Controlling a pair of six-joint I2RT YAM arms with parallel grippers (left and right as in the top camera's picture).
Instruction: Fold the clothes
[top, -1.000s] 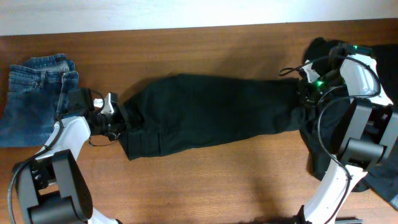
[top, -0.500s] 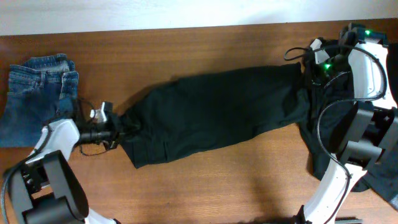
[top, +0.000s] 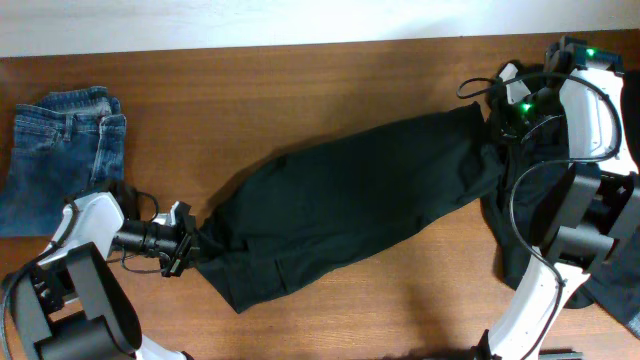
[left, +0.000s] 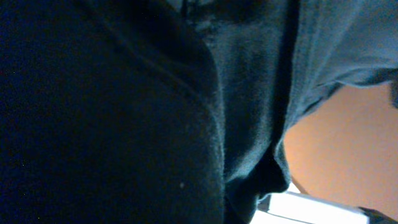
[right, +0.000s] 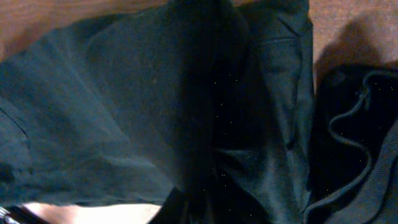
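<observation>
My left tool (top: 190, 248) and right tool (top: 494, 114) tight on opposite ends of the black garment (top: 350, 200), mid-frame.

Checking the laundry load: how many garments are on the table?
3: jeans far left, black garment stretched mid-table, dark pile at right, which may hide more.

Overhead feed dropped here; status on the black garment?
Left gripper shut on black garment, left end. Right gripper shut on right end. Jeans apart, left.
</observation>
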